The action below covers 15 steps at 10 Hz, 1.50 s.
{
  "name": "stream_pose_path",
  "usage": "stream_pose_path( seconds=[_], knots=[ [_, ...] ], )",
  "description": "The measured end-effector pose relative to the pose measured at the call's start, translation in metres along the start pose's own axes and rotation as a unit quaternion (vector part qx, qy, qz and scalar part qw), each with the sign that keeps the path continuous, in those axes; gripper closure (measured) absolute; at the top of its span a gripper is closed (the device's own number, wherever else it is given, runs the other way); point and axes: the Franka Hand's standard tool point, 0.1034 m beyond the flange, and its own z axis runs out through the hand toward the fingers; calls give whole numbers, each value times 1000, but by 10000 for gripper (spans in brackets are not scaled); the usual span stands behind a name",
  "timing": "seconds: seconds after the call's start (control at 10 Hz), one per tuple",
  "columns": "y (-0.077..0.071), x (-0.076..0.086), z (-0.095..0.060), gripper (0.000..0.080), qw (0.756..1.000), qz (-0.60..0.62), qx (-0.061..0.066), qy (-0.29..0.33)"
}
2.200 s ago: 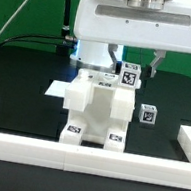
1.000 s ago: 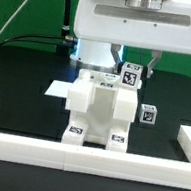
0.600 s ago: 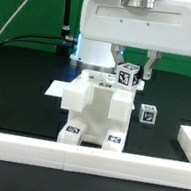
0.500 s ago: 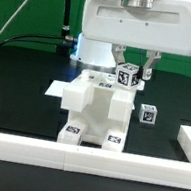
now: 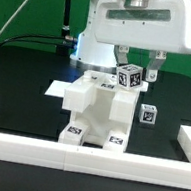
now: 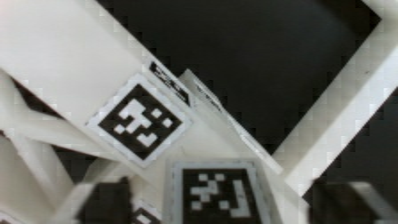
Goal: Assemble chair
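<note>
While the white robot arm (image 5: 131,29) hangs over the black table (image 5: 21,75), its two-finger gripper (image 5: 134,70) is opening around a small white plastic block with black-and-white square tags (image 5: 129,77). One dark finger sits on each side of the block. The block is tilted and rests on the top of the partly built white blocky plastic chair (image 5: 93,111), which stands upright at the table's middle. A small white tagged cube (image 5: 148,115) rests on the table just beside the chair, on the exterior view's right. A long low white border wall (image 5: 82,160) runs along the front. The wrist view shows blurred tagged white surfaces, too close to tell apart.
</note>
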Motion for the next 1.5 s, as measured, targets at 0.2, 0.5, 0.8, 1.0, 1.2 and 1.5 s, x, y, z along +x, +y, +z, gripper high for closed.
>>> stream_pose_path(
  seconds=[0.2, 0.5, 0.8, 1.0, 1.2, 1.5],
  knots=[
    [-1, 0, -1, 162, 988, -154, -4, 4],
    [8, 2, -4, 152, 951, -309, -6, 2],
    [8, 3, -3, 150, 915, -404, -8, 2],
    [8, -7, -4, 150, 886, -462, -14, -43],
    [0, -10, -4, 150, 851, -522, -19, -55],
    [6, 1, -2, 150, 785, -619, -16, -33]
  ],
)
